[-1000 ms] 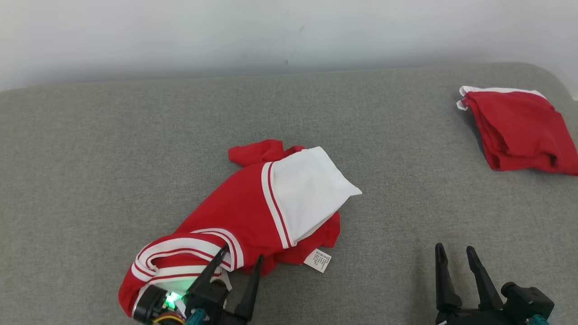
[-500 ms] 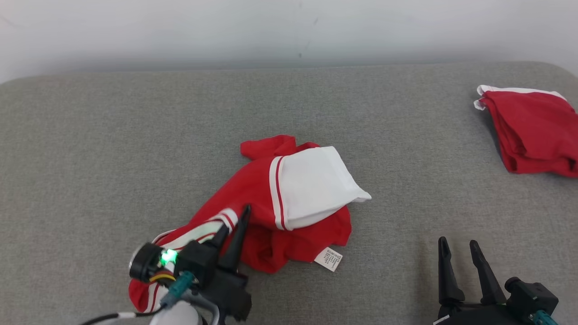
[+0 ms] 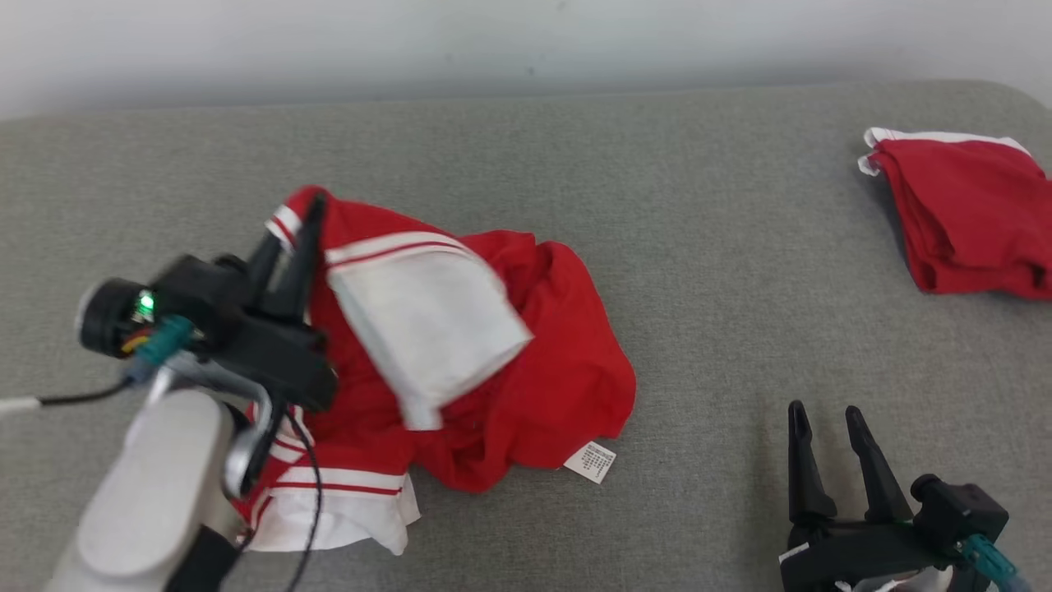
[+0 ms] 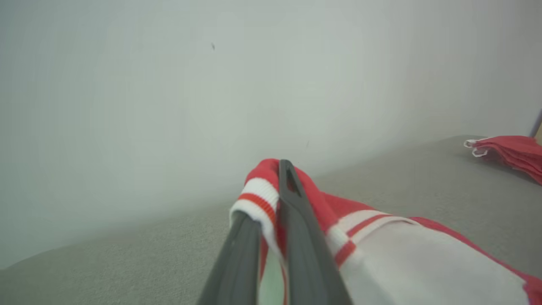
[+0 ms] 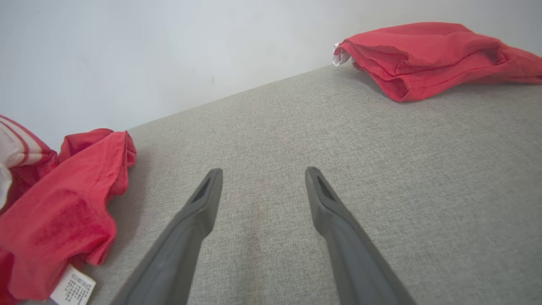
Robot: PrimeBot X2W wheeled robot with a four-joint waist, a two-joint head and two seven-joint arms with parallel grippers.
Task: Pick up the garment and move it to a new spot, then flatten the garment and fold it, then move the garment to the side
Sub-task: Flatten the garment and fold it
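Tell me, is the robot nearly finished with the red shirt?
Not nearly. Done: the left claw is shut on the garment by its striped edge. In hand: lifting it; most lies crumpled on the grey cushion. Left: moving, flattening, folding, setting aside. The right claw is open.

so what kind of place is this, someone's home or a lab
Probably an indoor clothes-folding test setup. A broad grey fabric-covered surface, like a sofa seat or padded bench, runs up to a bare white wall, with a crumpled red-and-white garment and a folded red garment on it.
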